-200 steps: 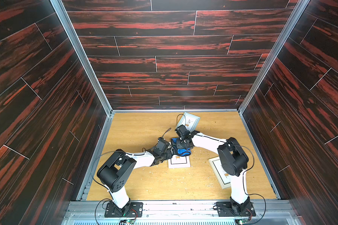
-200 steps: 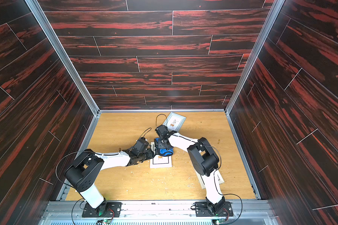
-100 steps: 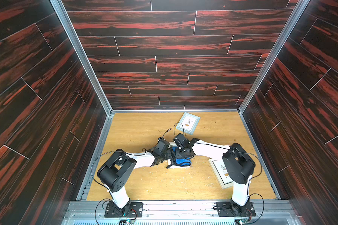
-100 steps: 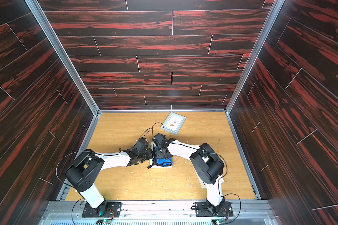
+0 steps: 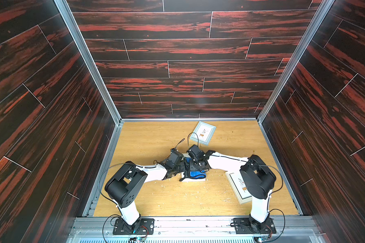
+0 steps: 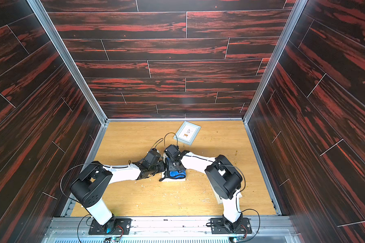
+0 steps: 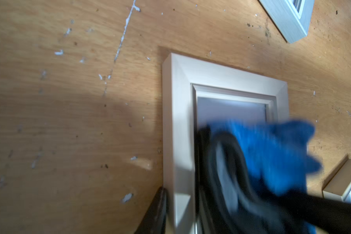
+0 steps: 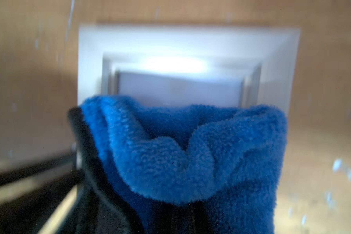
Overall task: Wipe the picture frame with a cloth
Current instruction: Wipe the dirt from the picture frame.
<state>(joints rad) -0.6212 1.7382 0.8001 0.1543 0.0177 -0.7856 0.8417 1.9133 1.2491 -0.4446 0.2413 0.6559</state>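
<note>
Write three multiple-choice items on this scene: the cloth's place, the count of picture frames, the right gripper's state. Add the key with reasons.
1. The blue cloth lies on: A the far picture frame; B the middle picture frame; C the picture frame by the right arm.
2. Picture frames in view: A two; B three; C four.
3. The right gripper is: A open and empty; B shut on a frame; C shut on the cloth.
Key: 1 B, the wrist views show blue pile over that frame's glass. 2 B, both top views show all three. 3 C, its jaws are closed with the cloth bunched between them.
</note>
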